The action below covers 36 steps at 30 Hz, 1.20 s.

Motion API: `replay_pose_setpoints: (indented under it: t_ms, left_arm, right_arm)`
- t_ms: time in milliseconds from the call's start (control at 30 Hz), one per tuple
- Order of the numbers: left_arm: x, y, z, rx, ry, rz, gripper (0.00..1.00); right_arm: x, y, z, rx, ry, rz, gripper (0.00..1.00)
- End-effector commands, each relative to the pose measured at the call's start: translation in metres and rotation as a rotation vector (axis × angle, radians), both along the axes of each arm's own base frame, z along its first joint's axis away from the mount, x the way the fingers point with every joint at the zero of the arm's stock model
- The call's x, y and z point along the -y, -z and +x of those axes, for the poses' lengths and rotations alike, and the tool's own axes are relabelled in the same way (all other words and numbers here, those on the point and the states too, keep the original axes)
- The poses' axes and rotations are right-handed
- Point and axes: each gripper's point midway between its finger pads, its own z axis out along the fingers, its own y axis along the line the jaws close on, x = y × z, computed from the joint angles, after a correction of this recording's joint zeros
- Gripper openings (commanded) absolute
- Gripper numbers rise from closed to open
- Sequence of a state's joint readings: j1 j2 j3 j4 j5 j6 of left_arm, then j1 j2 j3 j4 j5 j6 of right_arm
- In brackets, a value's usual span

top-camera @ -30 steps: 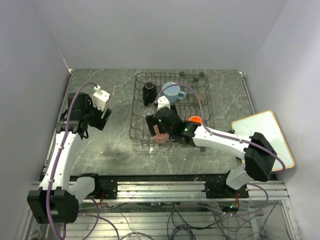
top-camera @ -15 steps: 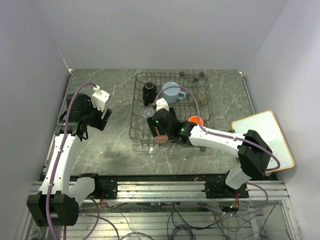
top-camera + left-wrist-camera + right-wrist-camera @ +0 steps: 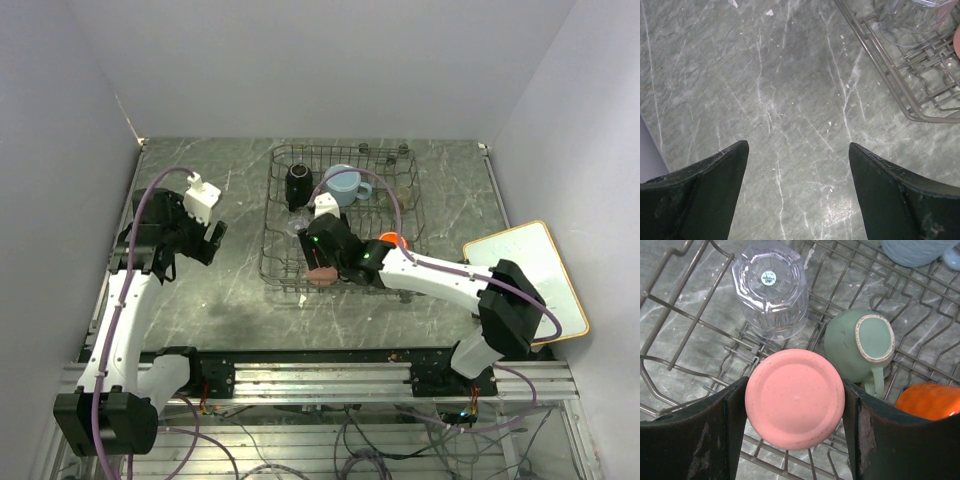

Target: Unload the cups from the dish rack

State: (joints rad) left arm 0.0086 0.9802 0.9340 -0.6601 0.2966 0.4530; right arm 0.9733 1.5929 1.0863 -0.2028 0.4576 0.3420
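The grey wire dish rack (image 3: 272, 215) stands at the table's middle back. It holds a black mug (image 3: 298, 183), a light-blue mug (image 3: 343, 185), an orange mug (image 3: 391, 240) and an upside-down pink tumbler (image 3: 321, 274). My right gripper (image 3: 320, 266) reaches into the rack's near left part. In the right wrist view the right gripper (image 3: 795, 405) has a finger pressed on each side of the pink tumbler (image 3: 795, 397). A mint-green cup (image 3: 852, 347), the orange mug (image 3: 927, 400) and a clear glass (image 3: 771, 287) lie around it. My left gripper (image 3: 212, 238) is open and empty over bare table left of the rack.
A white board with an orange rim (image 3: 525, 275) lies at the right edge. The left wrist view shows the open left gripper (image 3: 797, 150) over marble table, with the rack's corner (image 3: 880, 80) at upper right. Walls close in on three sides.
My right gripper has closed around the pink tumbler. The left arm has barely moved.
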Motion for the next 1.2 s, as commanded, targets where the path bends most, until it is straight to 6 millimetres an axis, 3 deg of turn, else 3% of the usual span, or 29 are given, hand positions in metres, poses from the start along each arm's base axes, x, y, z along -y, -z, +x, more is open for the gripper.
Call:
replay_pose_setpoints:
  t_ms: [0,267,500,567,667,833,1033,1167]
  left_arm:
    - [0.014,-0.015,-0.006,0.042,0.071,-0.044,0.93]
    - [0.042,-0.037,-0.020,0.163,0.238,-0.116,1.00]
    - [0.066,-0.067,-0.038,0.396,0.432,-0.109,0.96]
    - [0.072,-0.078,-0.043,0.460,0.482,-0.107,0.93]
    - [0.081,-0.090,-0.049,0.525,0.562,-0.108,1.00]
    - [0.100,-0.104,-0.066,0.633,0.760,-0.087,0.99]
    - [0.100,-0.142,-0.060,0.810,0.726,-0.079,0.99]
    - [0.102,-0.155,-0.067,0.862,0.749,-0.063,0.95]
  right_arm:
    - [-0.003,-0.061,0.011,0.076,0.016,0.098,0.27]
    - [-0.007,-0.145,0.013,0.127,-0.011,0.230,0.23]
    - [-0.023,-0.209,0.006,-0.002,-0.124,0.587,0.21]
    - [-0.023,-0.219,0.004,-0.061,-0.164,0.699,0.20]
    - [-0.027,-0.229,-0.004,-0.140,-0.236,0.828,0.19]
    - [-0.041,-0.243,-0.026,-0.252,-0.349,0.998,0.18]
    - [-0.054,-0.253,-0.046,-0.388,-0.439,1.157,0.15]
    - [-0.054,-0.255,-0.050,-0.424,-0.440,1.201,0.15]
